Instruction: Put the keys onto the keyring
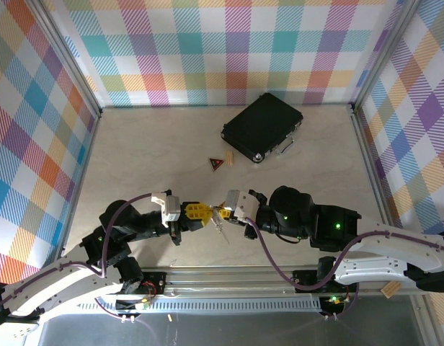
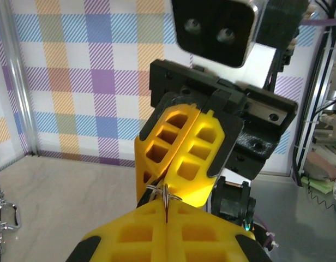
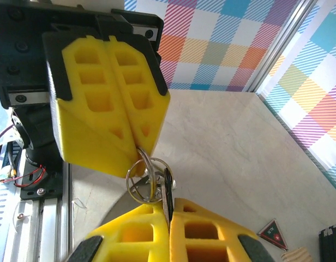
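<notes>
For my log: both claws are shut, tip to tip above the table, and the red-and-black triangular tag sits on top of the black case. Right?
Not quite: the top external view shows the triangular tag lying on the table beside the black case, apart from it. The left claw and right claw are shut, tip to tip.

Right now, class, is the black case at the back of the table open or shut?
Shut. The black case lies flat as one closed block, lid down, no inside showing.
</notes>
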Robot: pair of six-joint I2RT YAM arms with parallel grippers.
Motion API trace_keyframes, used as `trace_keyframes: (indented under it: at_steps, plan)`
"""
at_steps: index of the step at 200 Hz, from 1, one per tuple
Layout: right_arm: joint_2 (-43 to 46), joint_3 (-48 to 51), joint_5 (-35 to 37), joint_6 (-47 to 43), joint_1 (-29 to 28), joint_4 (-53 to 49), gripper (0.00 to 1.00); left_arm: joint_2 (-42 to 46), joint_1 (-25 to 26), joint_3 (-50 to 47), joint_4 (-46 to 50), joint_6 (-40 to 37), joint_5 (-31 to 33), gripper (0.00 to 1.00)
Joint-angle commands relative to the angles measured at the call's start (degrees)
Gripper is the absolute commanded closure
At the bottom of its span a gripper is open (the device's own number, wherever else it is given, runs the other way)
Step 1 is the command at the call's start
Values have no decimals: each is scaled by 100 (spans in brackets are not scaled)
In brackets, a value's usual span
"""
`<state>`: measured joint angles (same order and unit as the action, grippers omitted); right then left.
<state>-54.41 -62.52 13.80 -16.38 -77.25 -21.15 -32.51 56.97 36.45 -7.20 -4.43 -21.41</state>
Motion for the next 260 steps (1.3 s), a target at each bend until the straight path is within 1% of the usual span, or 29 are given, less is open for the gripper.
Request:
trace_keyframes:
  at_steps: [1, 41, 90, 119, 148, 177, 184, 201, 219, 238, 260]
  plan:
    - [114, -102, 120, -93, -82, 67, 100, 47, 42, 117, 61, -193, 128, 100]
    - [120, -146, 288, -185, -121, -5, 100, 113, 41, 115, 408, -346, 287, 100]
    - [20, -315, 737, -351, -193, -239, 100, 206, 42, 108, 827, -554, 489, 100]
    - [-270, -494, 1193, -539, -329, -404, 100, 144, 42, 126, 1003, -632, 505, 100]
    - [-561, -767, 1560, -585, -377, -613, 100, 133, 42, 15, 1015, -644, 735, 100]
    - [-976, -1302, 1784, -442, -378, -1142, 100, 318, 42, -277, 799, -638, 1074, 100]
    - [-1074, -1405, 1858, -421, -385, -1240, 100, 354, 42, -329, 776, -634, 1103, 96]
    - [-1271, -1555, 2010, -401, -386, -1390, 100, 440, 41, -401, 738, -612, 1117, 80]
    - [-1384, -1674, 2120, -351, -379, -1512, 100, 546, 41, -451, 747, -590, 1209, 69]
    - [-1459, -1770, 2174, -289, -379, -1651, 100, 672, 40, -519, 738, -544, 1358, 59]
    - [-1603, -1913, 2297, -219, -364, -1876, 100, 782, 41, -559, 768, -404, 1540, 51]
